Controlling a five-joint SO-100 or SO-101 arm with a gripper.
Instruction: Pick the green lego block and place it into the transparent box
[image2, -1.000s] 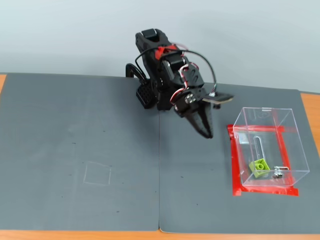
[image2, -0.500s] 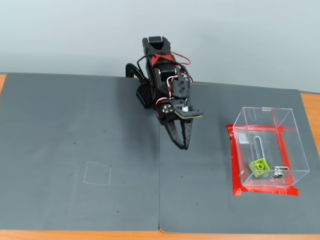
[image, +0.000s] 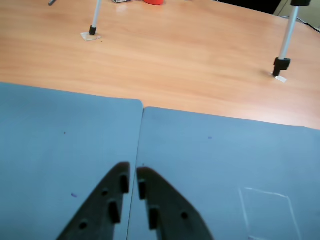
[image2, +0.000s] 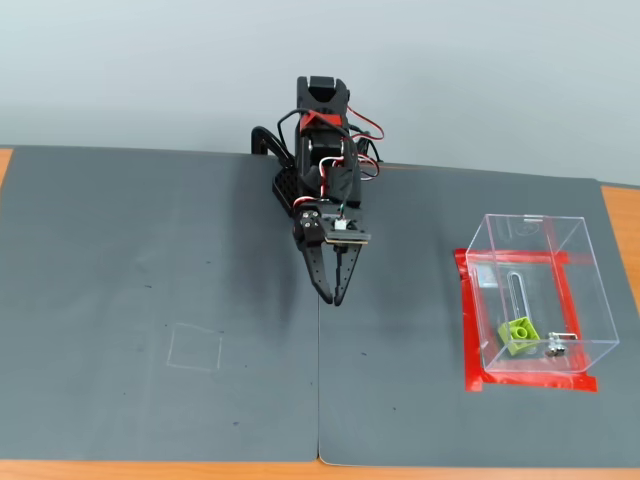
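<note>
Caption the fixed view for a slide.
Green brick inside the clear box; empty end effector shut above the grey mat.

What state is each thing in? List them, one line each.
gripper: shut, empty, above the mat seam.
green lego block: inside the box, tilted.
transparent box: top open, standing on the red tape frame.
mats: flat, two side by side.

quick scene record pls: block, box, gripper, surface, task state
block: green lego block inside the box, near its front wall, slightly tilted
box: transparent box on a red tape outline, right side of fixed view
gripper: gripper near the mat centre, apart from the box, jaws nearly together, nothing between them in wrist view
surface: two grey mats on a wooden table
task state: block appears placed
</note>
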